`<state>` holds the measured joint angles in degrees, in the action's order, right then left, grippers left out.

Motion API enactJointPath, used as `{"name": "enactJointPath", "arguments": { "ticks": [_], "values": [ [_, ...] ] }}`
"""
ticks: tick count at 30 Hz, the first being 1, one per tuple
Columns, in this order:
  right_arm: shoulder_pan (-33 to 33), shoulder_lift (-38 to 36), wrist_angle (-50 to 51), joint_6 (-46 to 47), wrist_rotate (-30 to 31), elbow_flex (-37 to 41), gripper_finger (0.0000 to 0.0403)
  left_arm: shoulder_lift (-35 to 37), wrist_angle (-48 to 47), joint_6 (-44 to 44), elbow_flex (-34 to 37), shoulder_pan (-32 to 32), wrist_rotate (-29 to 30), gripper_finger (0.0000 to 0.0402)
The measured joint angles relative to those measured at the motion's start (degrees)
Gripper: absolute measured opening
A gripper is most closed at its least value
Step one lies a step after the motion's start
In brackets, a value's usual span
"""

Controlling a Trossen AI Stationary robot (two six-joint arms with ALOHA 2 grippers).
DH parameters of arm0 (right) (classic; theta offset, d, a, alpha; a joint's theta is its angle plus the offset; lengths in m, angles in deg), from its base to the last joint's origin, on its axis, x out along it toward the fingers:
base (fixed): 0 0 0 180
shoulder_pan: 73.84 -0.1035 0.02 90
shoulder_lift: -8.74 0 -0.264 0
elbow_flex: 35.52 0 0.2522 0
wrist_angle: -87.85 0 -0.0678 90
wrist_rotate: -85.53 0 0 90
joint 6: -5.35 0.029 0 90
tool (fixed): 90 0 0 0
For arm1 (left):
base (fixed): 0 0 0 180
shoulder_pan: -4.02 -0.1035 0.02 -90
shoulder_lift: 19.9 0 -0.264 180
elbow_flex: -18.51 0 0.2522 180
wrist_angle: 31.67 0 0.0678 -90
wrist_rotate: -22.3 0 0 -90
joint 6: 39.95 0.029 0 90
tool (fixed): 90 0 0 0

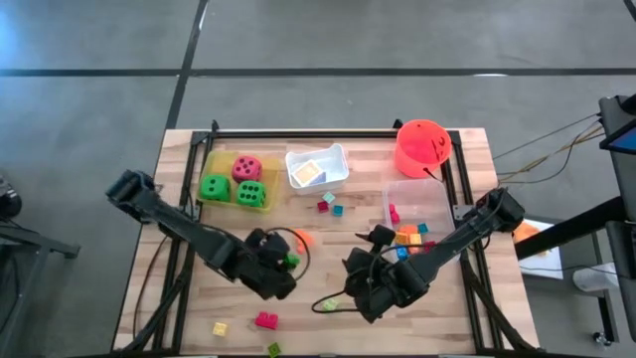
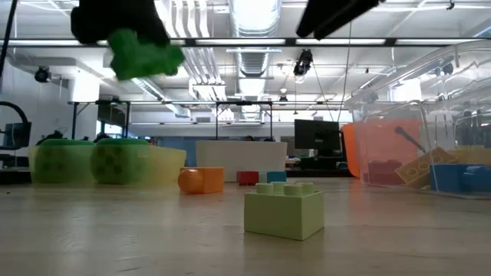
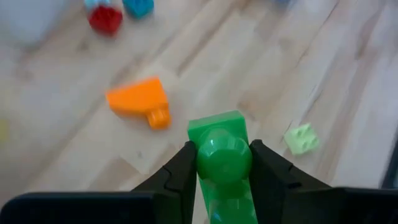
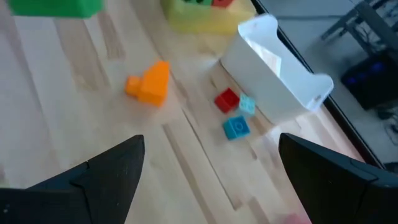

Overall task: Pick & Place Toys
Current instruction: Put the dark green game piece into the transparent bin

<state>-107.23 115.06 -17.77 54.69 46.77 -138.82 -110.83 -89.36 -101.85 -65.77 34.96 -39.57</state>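
The left gripper (image 3: 222, 163) is clamping a green brick (image 3: 219, 149) and holding it above the table, its long axis running along the fingers. The clear tray (image 1: 437, 191) with bricks is lying to the right, nearer the right gripper (image 1: 364, 285), which is waiting with fingers apart. The yellow tray (image 1: 210, 162) is holding three dice (image 1: 247, 168); the white tray (image 1: 341, 156) is holding a card (image 1: 309, 174).
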Motion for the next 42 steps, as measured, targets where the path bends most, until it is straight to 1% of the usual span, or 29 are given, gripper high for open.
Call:
{"name": "enactJointPath", "arguments": {
  "ticks": [4, 8, 11, 15, 18, 22, 27, 32, 34, 38, 42],
  "values": [
    [0.0, -1.5, -3.7, -4.3, -0.1, 0.0, 0.0364, 6.0, 0.5, 2.3, 2.5, 0.0, 3.1, 0.0104],
    [0.1, -3.8, -8.4, -8.1, -1.2, 0.0, 0.0364, 11.9, 3.5, 5.9, 6.4, -0.1, 6.2, 0.0103],
    [0.9, -5.1, -13.4, -12.3, -4.4, 0.1, 0.0364, 15.5, 8.8, 10.7, 10.2, -0.6, 7.7, 0.0103],
    [3.0, -6.3, -22.9, -19.3, -10.7, 0.4, 0.0364, 19.6, 19.7, 19.2, 15.2, -1.9, 7.8, 0.0103],
    [4.8, -6.5, -29.3, -23.4, -15.0, 0.6, 0.0364, 22.1, 26.1, 25.4, 18.2, -3.1, 6.2, 0.0103],
    [7.2, -6.5, -34.7, -25.9, -18.0, 0.6, 0.0364, 25.5, 31.8, 32.3, 20.4, -4.2, 5.3, 0.0103],
    [9.7, -6.5, -38.7, -26.7, -21.0, 0.6, 0.0364, 28.2, 33.3, 39.3, 20.8, -4.9, 4.9, 0.0103],
    [10.7, -6.5, -42.8, -28.7, -24.3, 0.6, 0.0364, 29.0, 34.6, 43.3, 20.8, -5.2, 4.8, 0.0103],
    [10.7, -6.5, -44.0, -30.5, -24.4, 0.6, 0.0364, 29.3, 34.9, 44.5, 20.8, -5.2, 4.6, 0.0103],
    [11.5, -6.5, -47.2, -33.0, -25.3, 0.2, 0.0364, 29.6, 39.7, 48.0, 20.8, -5.2, 0.2, 0.0103],
    [12.7, -6.5, -52.0, -34.9, -28.8, 0.2, 0.0364, 30.3, 46.5, 52.7, 20.7, -5.3, -5.6, 0.0103]
  ]
}}
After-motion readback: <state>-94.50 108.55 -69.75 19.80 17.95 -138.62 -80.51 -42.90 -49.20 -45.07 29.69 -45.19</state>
